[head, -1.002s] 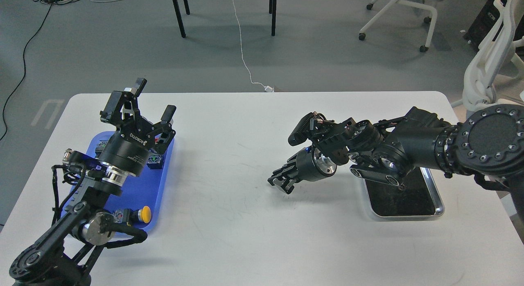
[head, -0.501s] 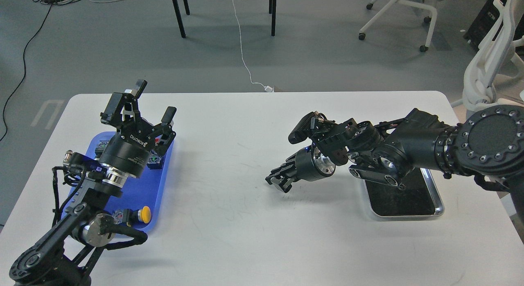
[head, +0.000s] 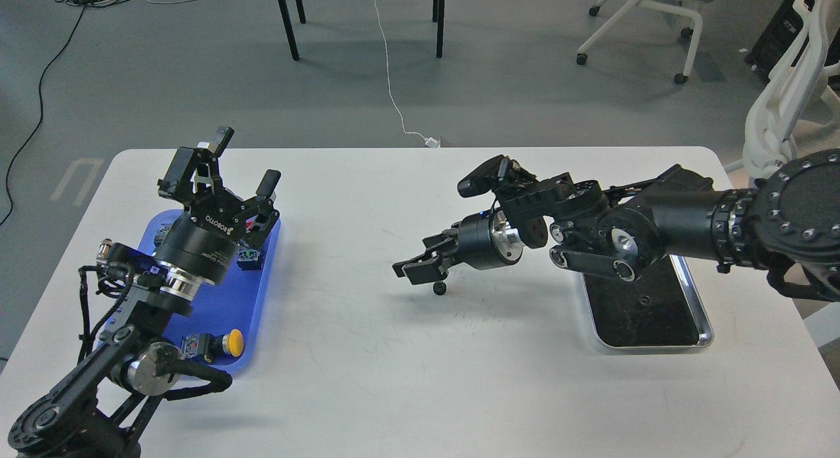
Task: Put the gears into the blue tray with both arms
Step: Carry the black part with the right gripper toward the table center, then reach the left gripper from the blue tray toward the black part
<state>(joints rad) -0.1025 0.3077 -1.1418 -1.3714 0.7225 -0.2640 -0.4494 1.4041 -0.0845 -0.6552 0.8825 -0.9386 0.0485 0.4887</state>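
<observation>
One small black gear (head: pixel 439 288) lies on the white table, just under and behind the fingertips of my right gripper (head: pixel 412 270). That gripper points left above the table's middle, open, its fingers slightly apart with nothing between them. Another gear (head: pixel 644 300) rests on the black inside of the metal tray (head: pixel 703 328). The blue tray (head: pixel 226 304) sits at the left of the table. My left gripper (head: pixel 246 161) hovers over its far end, open and empty, fingers pointing up and away.
Push-button switches lie in the blue tray, one with a yellow cap (head: pixel 231 342) at its near end and others (head: pixel 249 258) under my left wrist. My right forearm covers the metal tray's far part. Chairs and cables are on the floor beyond the table.
My right arm has swung left and risen. The gear now lies on the table beneath its gripper, whose fingers have parted. My left arm has barely shifted.
</observation>
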